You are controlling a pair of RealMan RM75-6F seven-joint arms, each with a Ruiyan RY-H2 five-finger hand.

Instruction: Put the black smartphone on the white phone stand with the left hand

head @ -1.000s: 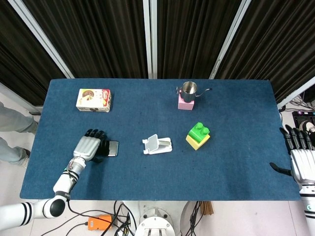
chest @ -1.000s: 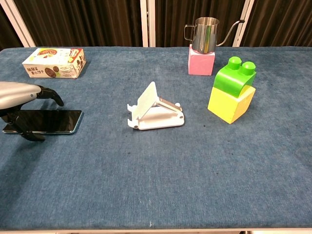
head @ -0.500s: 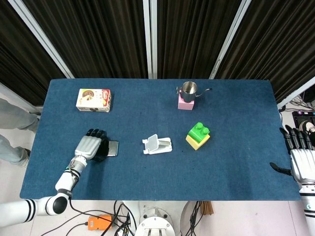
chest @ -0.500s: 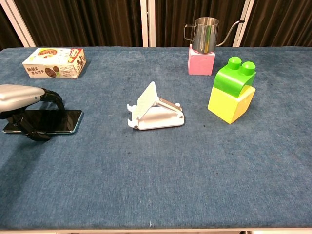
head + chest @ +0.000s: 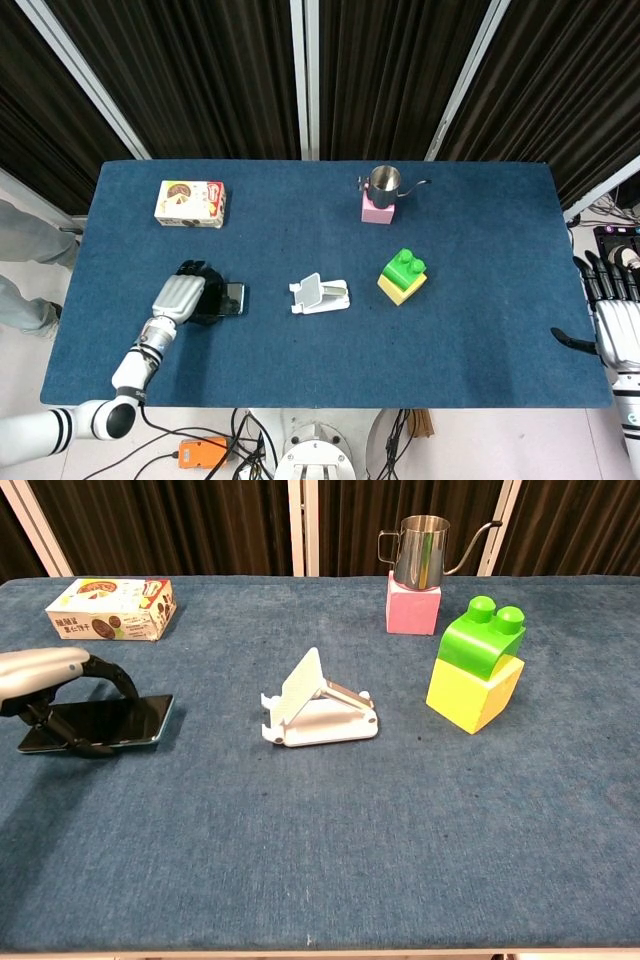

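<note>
The black smartphone (image 5: 233, 298) (image 5: 115, 723) lies left of centre on the blue table, its right end tilted slightly up. My left hand (image 5: 180, 296) (image 5: 45, 670) arches over it, with fingers (image 5: 112, 676) on the far edge and the thumb at the near edge, gripping it. The white phone stand (image 5: 320, 295) (image 5: 315, 712) sits empty to the right of the phone, its backrest raised. My right hand (image 5: 615, 322) hangs off the table's right edge, fingers spread and holding nothing. It does not show in the chest view.
A snack box (image 5: 190, 203) (image 5: 110, 608) lies at the back left. A steel pitcher (image 5: 383, 181) (image 5: 420, 550) stands on a pink block (image 5: 377, 209) (image 5: 412, 608) at the back. A green-and-yellow block (image 5: 402, 276) (image 5: 477, 665) sits right of the stand.
My left hand's fingers have curled down around the phone. The phone has shifted a little to the right, and its right end has come up slightly. The right hand has barely moved.
</note>
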